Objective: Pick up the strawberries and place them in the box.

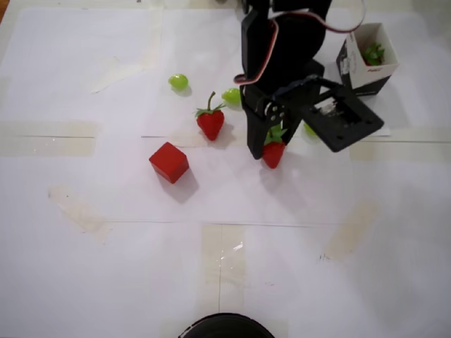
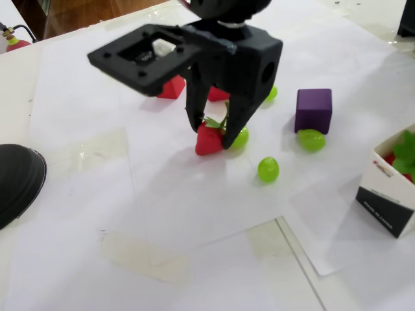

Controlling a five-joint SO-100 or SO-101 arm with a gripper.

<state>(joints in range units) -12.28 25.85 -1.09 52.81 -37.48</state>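
In the overhead view the gripper [image 1: 267, 151] is seen closed narrowly on a strawberry [image 1: 273, 152], whose red body shows just below the black fingers, at the 6 o'clock side of the arm. In the fixed view the same gripper [image 2: 213, 133] is pinched on the upper part of that strawberry [image 2: 208, 140], with the leafy top wedged between the fingers; whether the fruit is off the paper cannot be judged for certain, though it appears to touch or nearly touch it. The long axis of the fruit seems to run roughly along the fingers, tip downward.

The box [image 1: 367, 59] lies at about 2 o'clock from the gripper in the overhead view, well apart, and green leaves are visible inside it; in the fixed view red is also glimpsed in the box [image 2: 391, 194], so one strawberry is probably already there. A second strawberry [image 1: 210, 120] rests free on the paper at about 10 o'clock from the gripper, near a green grape [image 1: 231, 96]. The coming move is judged to be a lift and a carry toward 2 o'clock.
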